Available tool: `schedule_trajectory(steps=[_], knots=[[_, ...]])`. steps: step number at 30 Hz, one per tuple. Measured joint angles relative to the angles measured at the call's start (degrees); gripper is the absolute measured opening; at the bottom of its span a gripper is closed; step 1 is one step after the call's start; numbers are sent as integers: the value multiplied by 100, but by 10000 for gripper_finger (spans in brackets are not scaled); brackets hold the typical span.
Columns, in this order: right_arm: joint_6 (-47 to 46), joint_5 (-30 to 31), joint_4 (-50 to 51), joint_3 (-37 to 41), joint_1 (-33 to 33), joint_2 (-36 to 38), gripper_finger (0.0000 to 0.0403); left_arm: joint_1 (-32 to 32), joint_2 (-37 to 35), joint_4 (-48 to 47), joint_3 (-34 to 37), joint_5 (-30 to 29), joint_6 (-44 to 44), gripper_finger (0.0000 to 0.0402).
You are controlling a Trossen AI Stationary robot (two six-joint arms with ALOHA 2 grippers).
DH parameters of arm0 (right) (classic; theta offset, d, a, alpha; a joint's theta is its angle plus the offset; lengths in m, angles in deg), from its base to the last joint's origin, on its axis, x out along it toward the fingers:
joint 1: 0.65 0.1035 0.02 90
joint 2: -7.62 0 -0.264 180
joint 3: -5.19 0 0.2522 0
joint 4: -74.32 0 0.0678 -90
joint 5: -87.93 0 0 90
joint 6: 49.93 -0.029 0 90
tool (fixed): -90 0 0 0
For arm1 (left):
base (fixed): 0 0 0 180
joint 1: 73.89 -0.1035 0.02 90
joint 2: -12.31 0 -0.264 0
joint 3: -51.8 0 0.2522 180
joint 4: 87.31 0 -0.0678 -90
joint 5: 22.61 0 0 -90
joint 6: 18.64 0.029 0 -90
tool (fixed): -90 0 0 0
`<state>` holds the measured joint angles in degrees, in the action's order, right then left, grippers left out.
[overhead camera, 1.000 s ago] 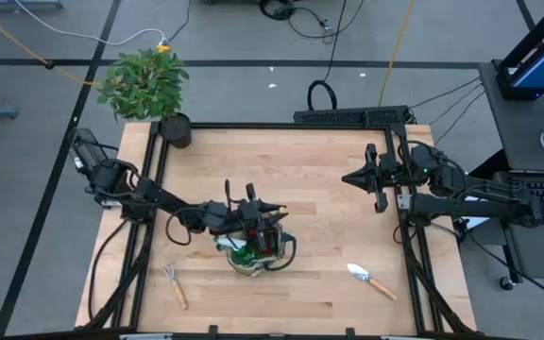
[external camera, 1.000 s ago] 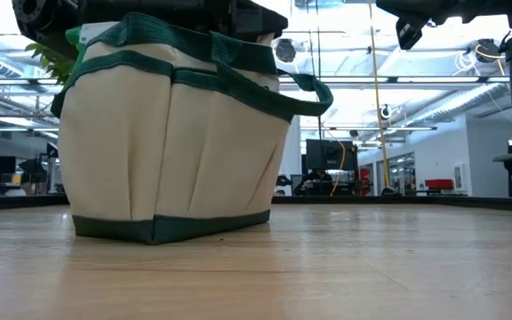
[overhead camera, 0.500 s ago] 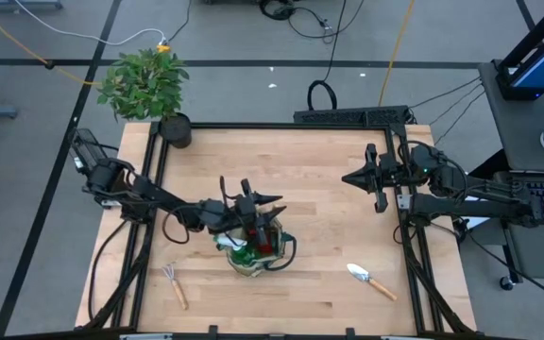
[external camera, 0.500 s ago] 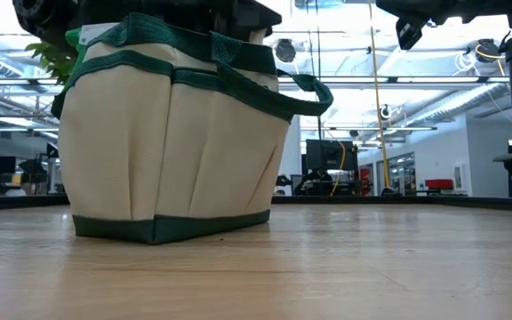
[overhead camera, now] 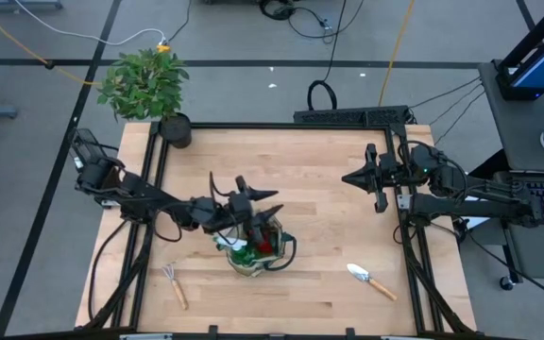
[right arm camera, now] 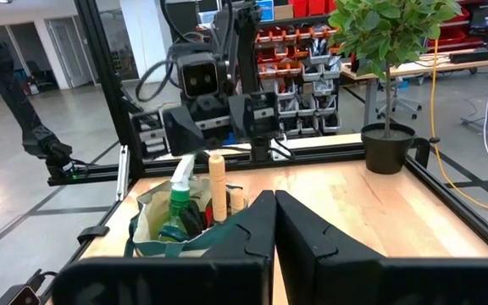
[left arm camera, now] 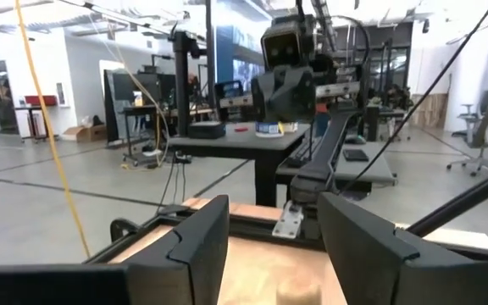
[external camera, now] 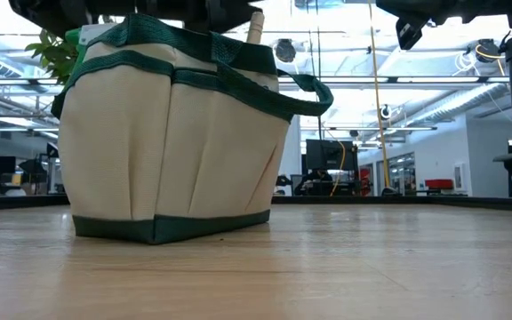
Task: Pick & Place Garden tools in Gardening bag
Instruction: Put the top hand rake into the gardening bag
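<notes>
Beige canvas gardening bag near table centre, holding green spray bottle and 2 wooden handles; deeper contents hard to make out. Left gripper just above bag rim, fingers parted, gripping nothing. Right gripper well apart, pressed closed, empty. Rake and trowel loose on table.

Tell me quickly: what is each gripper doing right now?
Left gripper: open, holding nothing, above the gardening bag.
Right gripper: shut, empty, waiting at the table's right side.
</notes>
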<state>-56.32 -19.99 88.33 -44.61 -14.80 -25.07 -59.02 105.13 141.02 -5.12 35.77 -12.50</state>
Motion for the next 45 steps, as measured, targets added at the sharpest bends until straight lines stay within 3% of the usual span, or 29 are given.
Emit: schedule_trajectory(steps=[9,18,22,30,36,45], knots=[[21,0,1,-1,0,-2,0,-7,-190,-933,-387,7,-227,188],[12,0,-2,0,0,-2,0,-229,-193,-4918,-2167,101,-709,117],[6,0,-2,0,0,-2,0,-302,-193,-6033,-2844,319,-894,81],[17,0,0,0,0,-2,0,-302,-193,-7118,-3434,372,-1264,5],[21,0,0,-1,0,0,0,-313,-152,-7649,-3439,777,-2033,4],[109,-2,0,0,0,0,0,-302,-128,-8008,-3312,848,-2647,4]])
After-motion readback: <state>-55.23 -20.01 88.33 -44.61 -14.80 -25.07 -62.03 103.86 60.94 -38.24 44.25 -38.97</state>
